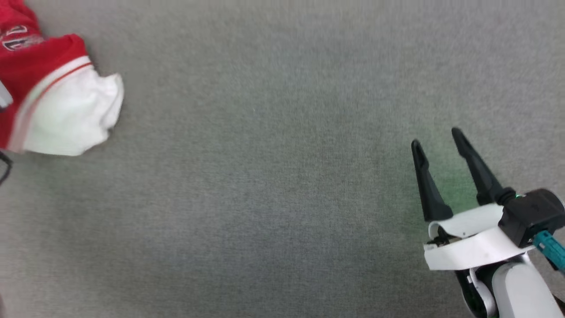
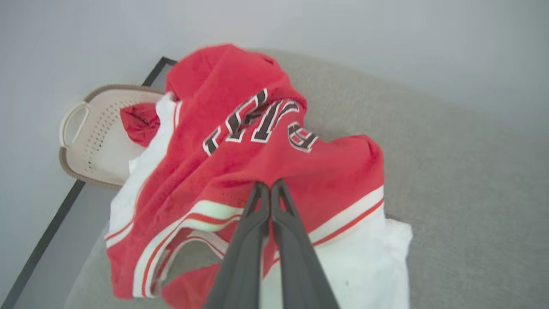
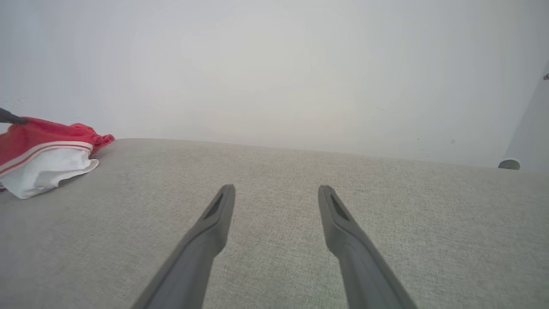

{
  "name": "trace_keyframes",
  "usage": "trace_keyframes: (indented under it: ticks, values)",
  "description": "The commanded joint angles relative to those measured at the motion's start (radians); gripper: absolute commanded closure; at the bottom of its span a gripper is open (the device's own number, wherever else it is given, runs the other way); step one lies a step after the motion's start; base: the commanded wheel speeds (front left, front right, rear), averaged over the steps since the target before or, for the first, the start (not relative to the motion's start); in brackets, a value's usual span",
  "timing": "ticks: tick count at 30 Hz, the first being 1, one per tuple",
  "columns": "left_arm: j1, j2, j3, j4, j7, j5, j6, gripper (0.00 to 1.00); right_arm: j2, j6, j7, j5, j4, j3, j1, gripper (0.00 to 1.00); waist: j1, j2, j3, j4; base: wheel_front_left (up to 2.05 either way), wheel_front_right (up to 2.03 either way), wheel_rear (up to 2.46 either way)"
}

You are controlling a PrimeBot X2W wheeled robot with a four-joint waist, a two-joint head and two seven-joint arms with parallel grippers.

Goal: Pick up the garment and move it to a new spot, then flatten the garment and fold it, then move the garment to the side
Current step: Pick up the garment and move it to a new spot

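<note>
Small red jersey garment with white sleeves [image 2: 240,171] lies bunched at the grey cloth-covered bench's [image 1: 265,176] far left, left gripper [image 2: 270,185] pinched tight on a red fold, likely for carrying; right gripper [image 1: 437,138] hovers well apart, spread wide, empty.

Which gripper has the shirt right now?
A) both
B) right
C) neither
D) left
D: in the left wrist view the left gripper has its jaws shut on a red fold of the shirt, while the right gripper is open and well apart from it.
</note>
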Motion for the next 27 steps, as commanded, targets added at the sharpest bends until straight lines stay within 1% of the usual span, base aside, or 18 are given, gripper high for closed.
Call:
trace_keyframes:
  ticks: [1,8,13,18,23,27]
  values:
    - [-0.017,0.012,-0.013,-0.007,-0.041,0.015,-0.014,1.00,0.005,0.000,-0.009,0.008,0.012,-0.003,0.022,0.00,0.0000,0.0000,-0.099,0.024,0.00,0.00,0.00]
    - [-0.079,0.018,-0.063,-0.040,-0.181,0.047,-0.044,1.00,0.020,0.000,-0.020,0.016,0.044,-0.003,0.072,0.00,0.0000,0.0000,-0.219,0.041,0.00,0.00,0.00]
    - [-0.113,0.003,-0.106,-0.067,-0.244,0.061,-0.061,1.00,0.030,0.000,-0.028,0.019,0.058,-0.016,0.101,0.00,0.0000,0.0000,-0.292,0.046,0.00,0.00,0.00]
    - [-0.127,-0.015,-0.159,-0.104,-0.253,0.053,-0.071,1.00,0.041,0.000,-0.031,0.015,0.063,-0.031,0.124,0.00,0.0000,0.0000,-0.348,0.044,0.00,0.00,0.00]
    - [-0.126,-0.035,-0.193,-0.153,-0.227,0.027,-0.073,1.00,0.047,0.000,-0.032,0.007,0.064,-0.056,0.145,0.00,0.0000,0.0000,-0.378,0.033,0.00,0.00,0.00]
    - [-0.095,-0.058,-0.230,-0.252,-0.167,-0.026,-0.073,1.00,0.051,0.000,-0.033,-0.006,0.056,-0.110,0.163,0.00,0.0000,0.0000,-0.397,0.010,0.00,0.00,0.00]
